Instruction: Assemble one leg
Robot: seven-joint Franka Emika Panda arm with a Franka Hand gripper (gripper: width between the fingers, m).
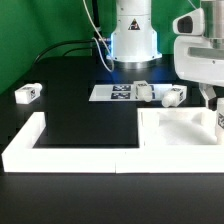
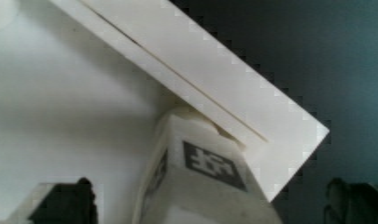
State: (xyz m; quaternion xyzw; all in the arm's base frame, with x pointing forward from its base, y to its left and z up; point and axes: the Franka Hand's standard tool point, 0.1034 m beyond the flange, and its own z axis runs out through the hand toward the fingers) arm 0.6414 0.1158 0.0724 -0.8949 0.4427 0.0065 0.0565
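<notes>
Exterior view: the pincer (image 1: pixel 213 112) hangs over the square white tabletop (image 1: pixel 180 127) at its near-right corner, and a tagged leg (image 1: pixel 216 117) seems to stand under it — I cannot tell whether the fingers are clenched. Two more legs (image 1: pixel 172 96) lie beside the marker board (image 1: pixel 113 92), one (image 1: pixel 27 94) well apart on the bench (image 1: pixel 70 70). A tilted leg could jam. Only the wrist view shows the leg (image 2: pixel 204 160) meeting the tabletop (image 2: pixel 97 110) — fingertips (image 2: pixel 65 200) either side.
</notes>
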